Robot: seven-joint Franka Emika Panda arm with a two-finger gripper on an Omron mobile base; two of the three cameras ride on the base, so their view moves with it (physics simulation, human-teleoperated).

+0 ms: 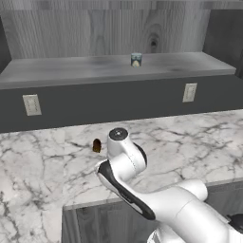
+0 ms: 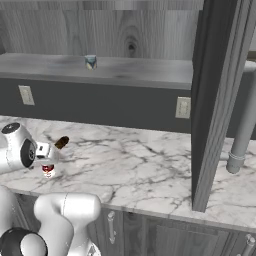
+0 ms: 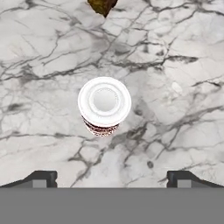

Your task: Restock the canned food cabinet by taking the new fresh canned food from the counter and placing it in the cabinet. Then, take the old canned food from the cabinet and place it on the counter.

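The gripper [image 3: 112,179] hangs above the counter [image 2: 150,155] with its jaws spread wide and nothing between them; the two dark fingertips [image 3: 41,178] sit far apart at the bottom of the hand view. Straight below, seen from above, stands the new fresh canned food [image 3: 104,105], upright on the white marble, its silver lid facing the camera and a strip of its side showing beneath. In the right base view the same can [image 2: 48,170] stands near the counter's front edge, just under the hand and apart from it. A tiny dark brown object [image 2: 61,143] lies on the marble a little further back toward the wall, near the can but not touching it; it also shows in the left base view [image 1: 97,145] beside the arm's wrist. The old canned food [image 1: 136,60] stands upright on the shelf board of the cabinet [image 1: 57,71], roughly mid-width and away from the front lip. Pale wall outlets [image 1: 32,105] sit on the dark charcoal front below the shelf.
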